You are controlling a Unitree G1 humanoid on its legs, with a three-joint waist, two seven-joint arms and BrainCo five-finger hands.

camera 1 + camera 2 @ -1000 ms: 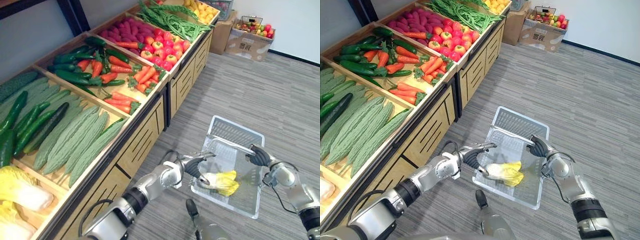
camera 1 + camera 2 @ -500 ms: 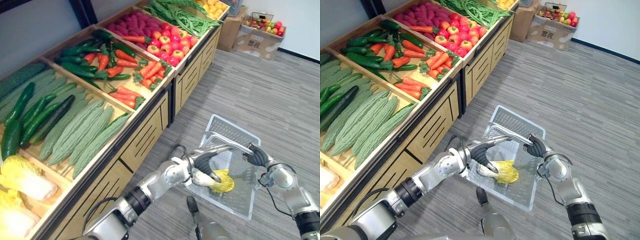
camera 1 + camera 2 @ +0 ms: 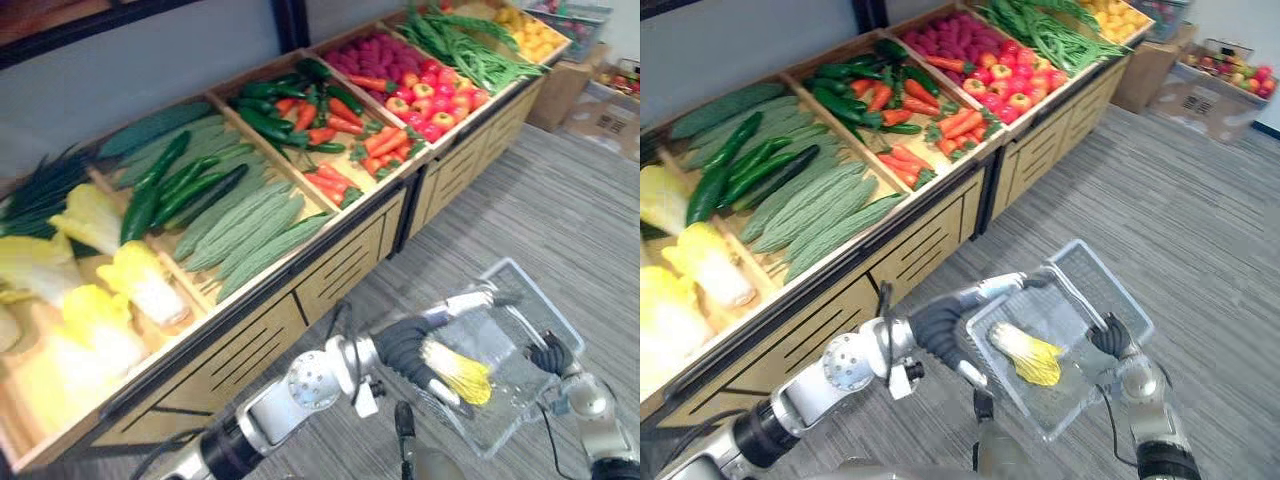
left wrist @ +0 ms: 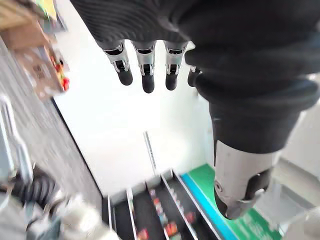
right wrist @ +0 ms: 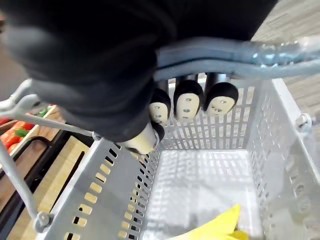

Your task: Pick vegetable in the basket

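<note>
A clear plastic basket [image 3: 1092, 283] hangs over the floor in front of the shelf. My right hand [image 3: 1108, 336] is shut on its handle [image 5: 240, 52], fingers [image 5: 187, 102] curled round the bar. A small yellow-leaved cabbage [image 3: 1028, 355] lies on the basket's floor, and its leaf tips [image 5: 220, 227] show in the right wrist view. My left hand [image 3: 940, 328] is rising away, well above the basket and the cabbage. Its fingers [image 4: 145, 65] are straight, open and holding nothing.
The long wooden produce shelf [image 3: 300, 290] runs along my left. It holds cabbages [image 3: 130, 285], bitter gourds [image 3: 250, 225], cucumbers [image 3: 160, 190], carrots and peppers [image 3: 330, 125], tomatoes [image 3: 435, 100] and green beans [image 3: 470, 45]. Cardboard boxes of fruit [image 3: 1225, 85] stand at the back right.
The camera has swung left, showing more of the cabbage end of the shelf. My left hand has risen away from the cabbage, which lies free in the basket. The right hand keeps its hold.
</note>
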